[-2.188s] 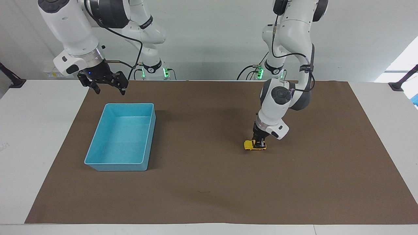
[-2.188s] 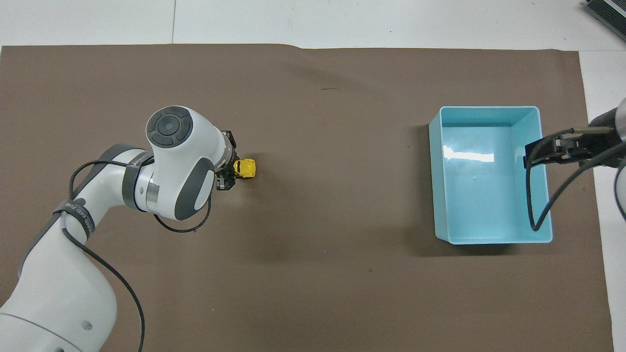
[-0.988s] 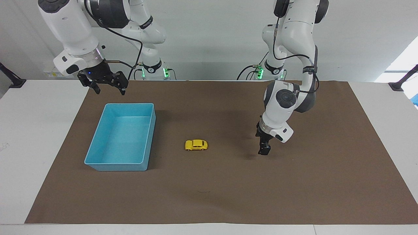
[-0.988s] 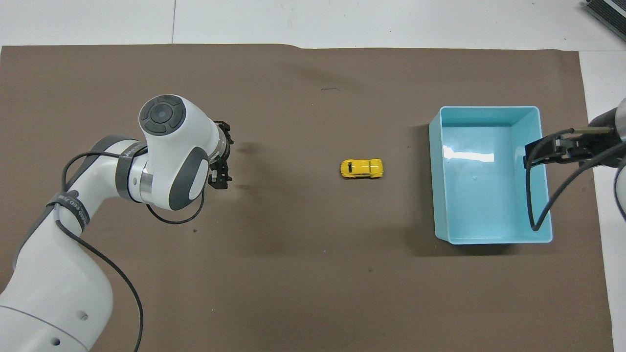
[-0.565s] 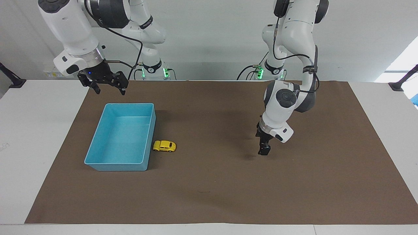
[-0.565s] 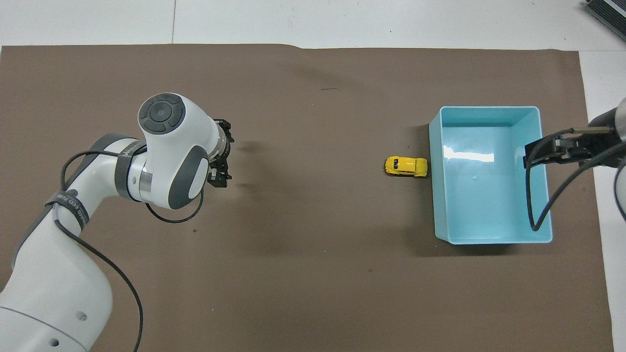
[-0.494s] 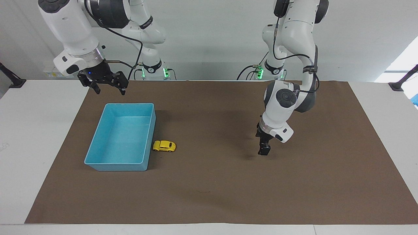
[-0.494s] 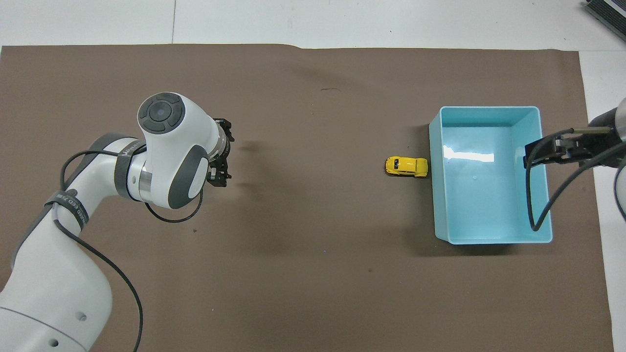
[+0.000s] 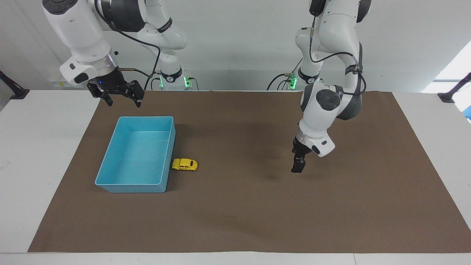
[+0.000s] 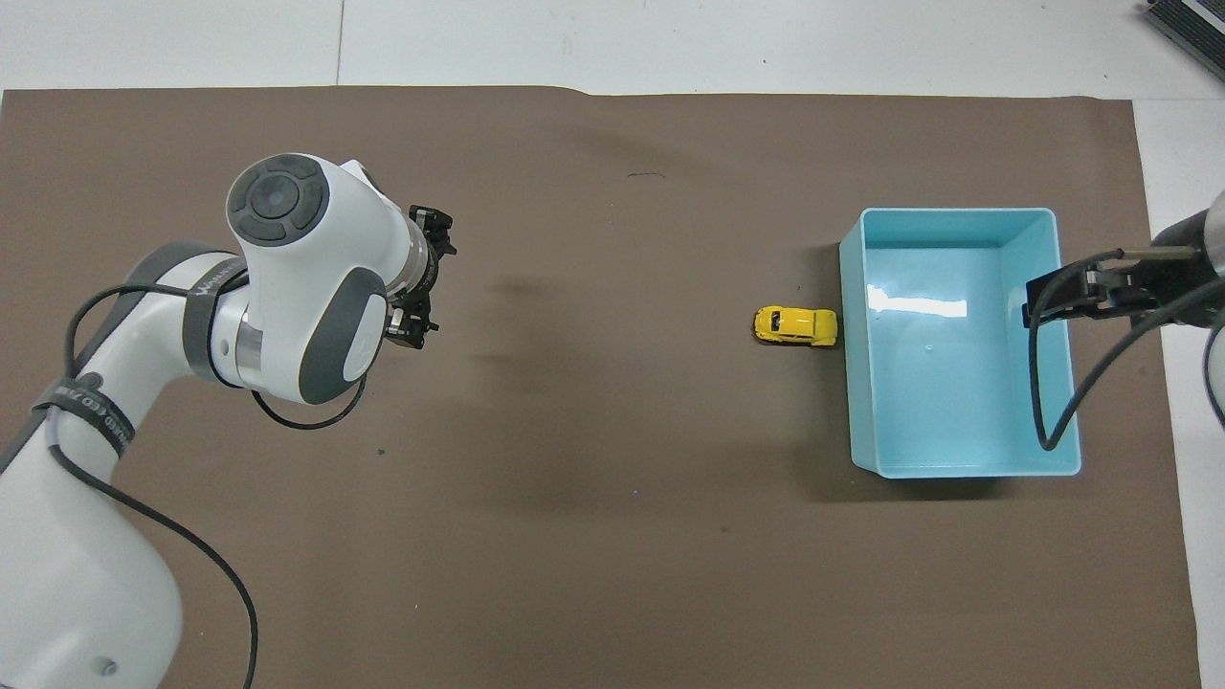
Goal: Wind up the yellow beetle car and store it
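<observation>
The yellow beetle car stands on the brown mat, its nose against the outer side wall of the light-blue bin. In the overhead view the car touches the bin on the side toward the left arm. The bin has nothing in it. My left gripper is open and holds nothing, raised over bare mat well away from the car; it also shows in the overhead view. My right gripper is open and waits in the air by the bin's side away from the left arm, and its tip shows in the overhead view.
The brown mat covers most of the white table. A dark object lies at the table's corner farthest from the robots, at the right arm's end.
The left gripper let go of the car and lifted. The car rolled across the mat to the bin's wall and stopped there. The right arm has not moved.
</observation>
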Motion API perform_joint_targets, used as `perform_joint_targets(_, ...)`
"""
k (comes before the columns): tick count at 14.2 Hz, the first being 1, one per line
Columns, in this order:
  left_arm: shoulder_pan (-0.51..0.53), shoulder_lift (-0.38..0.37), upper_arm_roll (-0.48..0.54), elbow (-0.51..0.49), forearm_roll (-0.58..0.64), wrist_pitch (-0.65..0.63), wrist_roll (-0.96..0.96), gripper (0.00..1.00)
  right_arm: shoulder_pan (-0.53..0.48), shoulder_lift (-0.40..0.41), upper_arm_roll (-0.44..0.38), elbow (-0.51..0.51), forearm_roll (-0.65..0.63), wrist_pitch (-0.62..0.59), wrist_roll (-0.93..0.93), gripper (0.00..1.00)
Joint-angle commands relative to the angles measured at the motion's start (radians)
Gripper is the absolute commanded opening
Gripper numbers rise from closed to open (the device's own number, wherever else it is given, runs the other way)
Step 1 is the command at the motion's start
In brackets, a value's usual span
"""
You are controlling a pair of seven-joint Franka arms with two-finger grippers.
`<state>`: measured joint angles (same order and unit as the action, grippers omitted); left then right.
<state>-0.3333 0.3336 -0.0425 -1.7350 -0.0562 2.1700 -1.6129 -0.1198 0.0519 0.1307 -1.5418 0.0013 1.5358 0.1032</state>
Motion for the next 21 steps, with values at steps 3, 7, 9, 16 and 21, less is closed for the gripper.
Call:
perform_joint_targets(3,0.034,-0.033,-0.005,0.054,0.012,-0.096,0.215,1.00,0.018,-0.018,0.016,-0.031,0.048,0.065,0.254,1.00)
perform_joint_targets(7,0.051,-0.070,-0.003,0.052,0.012,-0.122,0.407,1.00,0.057,-0.018,0.023,-0.029,0.049,0.072,0.494,1.00)
perform_joint_targets(9,0.063,-0.105,-0.004,0.051,0.012,-0.145,0.538,1.00,0.060,-0.015,0.023,-0.034,0.049,0.070,0.555,1.00)
perform_joint_targets(16,0.119,-0.171,0.000,0.049,0.013,-0.220,0.968,1.00,0.092,-0.007,0.038,-0.055,0.049,0.147,0.964,1.00)
perform_joint_targets(21,0.172,-0.220,0.003,0.049,0.013,-0.294,1.298,1.00,0.152,0.045,0.038,-0.060,0.034,0.194,1.290,1.00)
